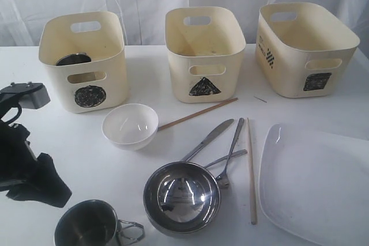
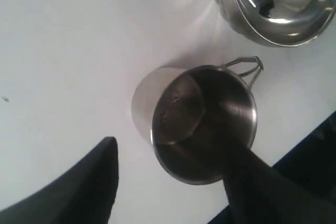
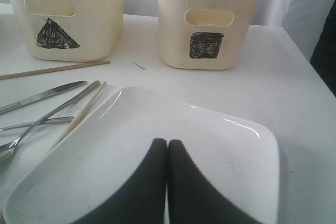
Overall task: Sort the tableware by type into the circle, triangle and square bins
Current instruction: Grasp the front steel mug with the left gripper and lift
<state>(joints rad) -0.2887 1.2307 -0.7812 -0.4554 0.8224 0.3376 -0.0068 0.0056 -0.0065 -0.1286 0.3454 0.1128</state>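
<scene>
Steel mug (image 1: 86, 224), circle-marked bin (image 1: 56, 84) beyond

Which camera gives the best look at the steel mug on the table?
The left wrist view: the steel mug shows whole, handle and inside. The exterior view crops its base; the right wrist view misses it.

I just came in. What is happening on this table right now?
A two-arm robot is sorting tableware into marked bins. Its left hand is open over a steel mug near the edge of the table, not closed on it. Its right hand is shut above the white square plate. Another mug already sits in the circle bin. The steel bowl, white bowl, cutlery and chopsticks lie on the table.
</scene>
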